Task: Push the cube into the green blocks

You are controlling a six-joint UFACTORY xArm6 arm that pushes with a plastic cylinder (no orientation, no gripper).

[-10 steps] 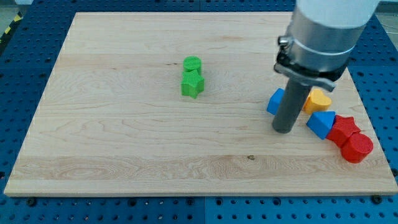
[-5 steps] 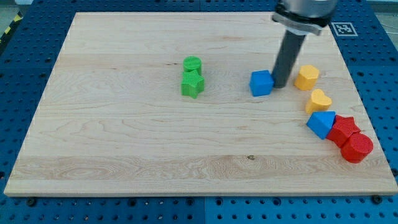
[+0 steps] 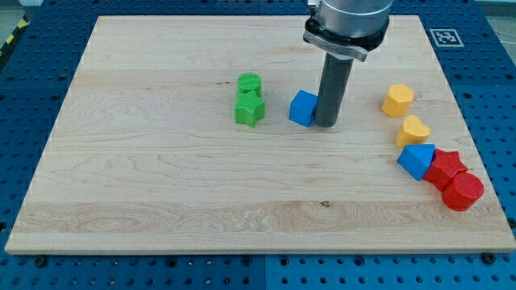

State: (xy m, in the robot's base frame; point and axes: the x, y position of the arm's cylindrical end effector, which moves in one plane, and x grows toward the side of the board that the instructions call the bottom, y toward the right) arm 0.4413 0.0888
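A blue cube [image 3: 303, 108] sits near the board's middle, a short way right of the green blocks. A green cylinder [image 3: 250, 83] stands just above a green star [image 3: 250, 109], the two touching. My tip [image 3: 326, 124] rests against the cube's right side. A gap remains between the cube and the green star.
At the view's right lie a yellow hexagonal block [image 3: 397, 100], a yellow heart [image 3: 414, 130], a blue block [image 3: 417, 160], a red star [image 3: 446, 168] and a red cylinder [image 3: 463, 192]. The wooden board [image 3: 145, 185] lies on a blue perforated table.
My tip moved up and then left across the board, pushing the blue cube left from beside the yellow blocks toward the green blocks. The other blocks stayed put.
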